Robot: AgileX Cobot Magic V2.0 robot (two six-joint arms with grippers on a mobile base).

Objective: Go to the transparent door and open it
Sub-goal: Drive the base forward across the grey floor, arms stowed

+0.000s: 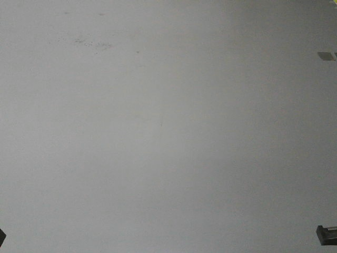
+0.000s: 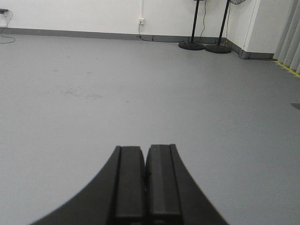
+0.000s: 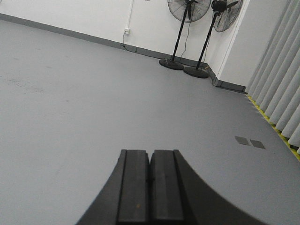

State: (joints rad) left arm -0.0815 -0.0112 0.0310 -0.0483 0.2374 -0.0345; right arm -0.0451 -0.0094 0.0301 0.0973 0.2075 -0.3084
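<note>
The door is not in any of the three views, so it must lie somewhere outside what the cameras cover. The left gripper (image 2: 145, 183) has its pads pressed together with nothing between them, and so does the right gripper (image 3: 151, 187). Both point out over bare grey floor (image 2: 140, 93).

A transparent door is probably a stiff, smooth pane, likely heavy for its frame and easy to scratch or crack. The best place to grip would be a handle or the frame edge (never the clear face, which would be slippery). Which way it swings or slides cannot be judged from here.

In the right wrist view two standing fans (image 3: 187, 9) are at 1 o'clock against the white wall (image 3: 93, 18). Pale vertical blinds (image 3: 281, 70) run down the 3 o'clock side behind a yellow floor line (image 3: 267, 117). What the blinds cover is hidden. The front view shows only floor, with dark scraps cut off at 4 and 8 o'clock, too little to identify.
</note>
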